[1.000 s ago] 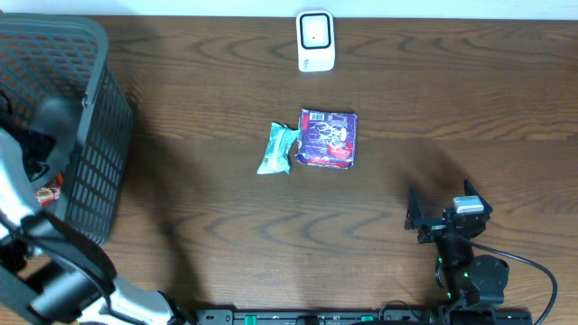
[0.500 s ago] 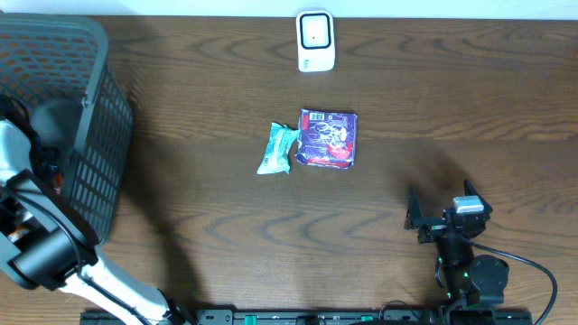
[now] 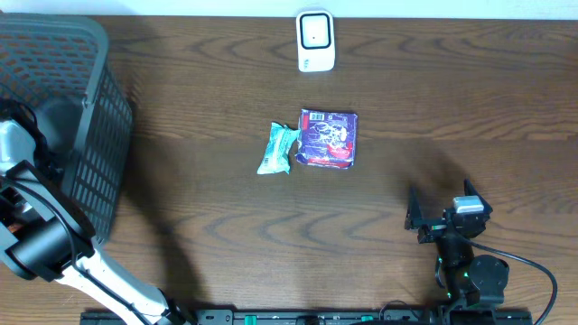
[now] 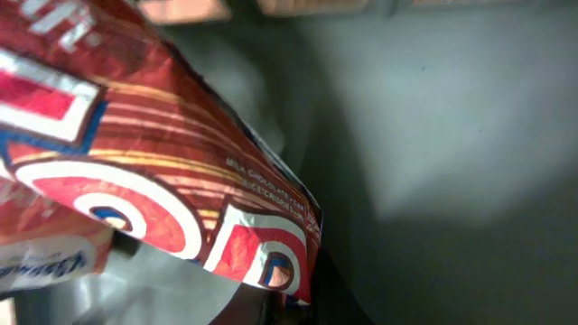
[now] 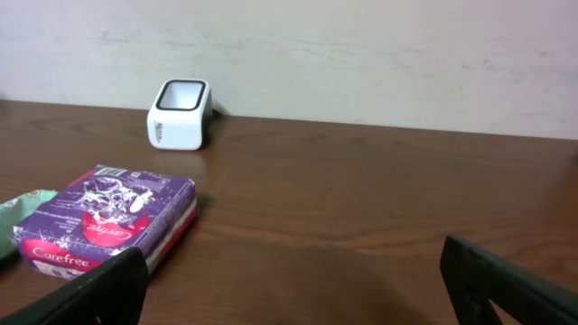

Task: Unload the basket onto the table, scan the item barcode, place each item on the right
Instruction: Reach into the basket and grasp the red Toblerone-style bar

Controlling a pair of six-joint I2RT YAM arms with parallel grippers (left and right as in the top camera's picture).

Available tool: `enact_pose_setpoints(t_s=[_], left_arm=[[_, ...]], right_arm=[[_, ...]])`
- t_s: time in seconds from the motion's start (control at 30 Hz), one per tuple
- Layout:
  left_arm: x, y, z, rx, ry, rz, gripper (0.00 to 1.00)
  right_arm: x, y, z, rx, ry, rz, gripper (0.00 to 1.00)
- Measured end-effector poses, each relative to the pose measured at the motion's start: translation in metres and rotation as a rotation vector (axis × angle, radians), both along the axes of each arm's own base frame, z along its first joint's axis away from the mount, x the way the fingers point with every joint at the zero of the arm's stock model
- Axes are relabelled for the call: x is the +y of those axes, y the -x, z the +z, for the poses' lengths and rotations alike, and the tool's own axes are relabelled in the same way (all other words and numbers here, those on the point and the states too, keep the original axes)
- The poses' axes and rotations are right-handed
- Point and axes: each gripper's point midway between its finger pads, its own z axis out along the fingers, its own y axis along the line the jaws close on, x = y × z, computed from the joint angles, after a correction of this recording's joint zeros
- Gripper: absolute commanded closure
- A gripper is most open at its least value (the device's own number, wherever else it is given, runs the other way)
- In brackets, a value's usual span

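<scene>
basket (image 3: 90, 135): 1, dark grey mesh, far left of the table (image 3: 433, 108).
left arm (image 3: 41, 248): 1, comes up from the near-left edge and bends down into the basket.
left gripper (image 4: 298, 311): 1, inside the basket and hidden in the overhead view. In the wrist view the dark fingers sit closed together at bottom centre, nipping the lower corner of the chocolate wrapper.
chocolate wrapper (image 4: 153, 181): 1, the task's item. Red-brown foil with white and blue rings and "milk chocolate" print. It is in the basket, tilted, against the grey inside, and fills the left half of the wrist view. No barcode visible on this face.
loose items on table: 2, side by side mid-table.
teal packet (image 3: 278, 149): 1, crumpled, the left one of the pair.
purple pack (image 3: 327, 138): 1, lying flat, "Carefree" on its red edge, just right of the teal packet. The two touch.
scanner (image 3: 315, 41): 1, white box with a dark-rimmed window, at the far edge of the table behind the purple pack and apart from it.
right gripper (image 3: 440, 209): 1, near-right part of the table, low over the wood. Fingers spread wide with only bare table between them, holding nothing, well apart from the pair.
</scene>
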Motion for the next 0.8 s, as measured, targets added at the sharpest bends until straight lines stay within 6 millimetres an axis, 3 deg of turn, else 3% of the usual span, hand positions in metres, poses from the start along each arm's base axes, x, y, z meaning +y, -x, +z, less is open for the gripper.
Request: enact_pose_setpoints(t_s=[0.13, 0.23, 0.33, 0.43, 0.6, 0.7, 0.8], left_arm=[[-0.013, 0.008, -0.001, 0.035, 0.064, -0.021, 0.93], [-0.023, 0.004, 0.005, -0.009, 0.118, -0.035, 0.93], [-0.033, -0.009, 0.032, -0.129, 0.14, -0.052, 0.93], [-0.04, -0.021, 0.086, -0.298, 0.098, -0.081, 0.93], [-0.055, -0.027, 0.215, -0.632, -0.11, -0.184, 0.93], [-0.086, -0.027, 0.284, -0.821, -0.187, -0.304, 0.93], [-0.143, -0.044, 0.33, -0.98, -0.178, -0.531, 0.93]], right_arm=[[0.0, 0.0, 0.0, 0.0, 0.0, 0.0, 0.01], [0.0, 0.0, 0.0, 0.0, 0.0, 0.0, 0.01], [0.0, 0.0, 0.0, 0.0, 0.0, 0.0, 0.01], [0.0, 0.0, 0.0, 0.0, 0.0, 0.0, 0.01], [0.0, 0.0, 0.0, 0.0, 0.0, 0.0, 0.01], [0.0, 0.0, 0.0, 0.0, 0.0, 0.0, 0.01], [0.0, 0.0, 0.0, 0.0, 0.0, 0.0, 0.01]])
